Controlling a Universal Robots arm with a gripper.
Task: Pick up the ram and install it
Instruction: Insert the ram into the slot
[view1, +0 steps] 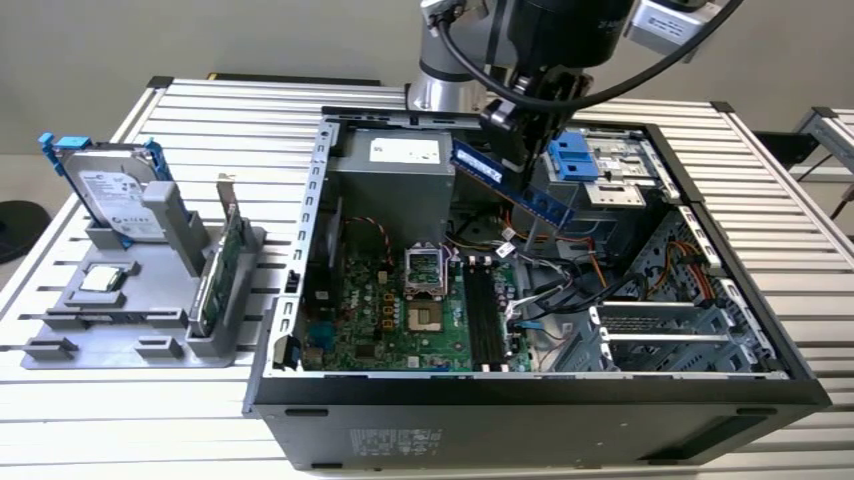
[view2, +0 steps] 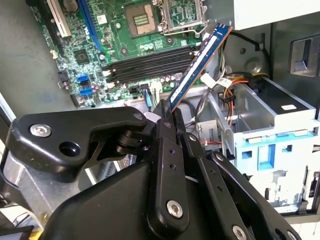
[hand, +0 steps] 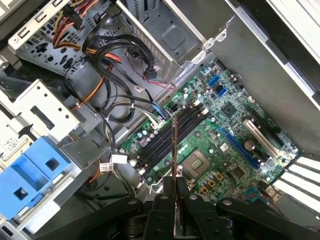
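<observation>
The ram (view1: 514, 186) is a long blue stick held tilted in the air over the open computer case (view1: 534, 400), near its back half. My gripper (view1: 523, 132) is shut on the stick's upper part. In the second wrist view the ram (view2: 200, 62) juts out from between the black fingers (view2: 165, 131), pointing toward the black memory slots (view2: 150, 62). In the first wrist view the ram (hand: 174, 145) shows edge-on, at an angle to the memory slots (hand: 167, 135) on the green motherboard (hand: 225, 150). The slots (view1: 483, 320) lie well below the stick.
A grey holder (view1: 120, 320) at the exterior view's left carries a silver hard drive with blue rails (view1: 118, 195), a green card (view1: 227, 260) and a small chip (view1: 107, 280). Inside the case are a grey power supply (view1: 394, 170), a blue drive bay (view1: 574, 160) and loose cables (hand: 115, 95).
</observation>
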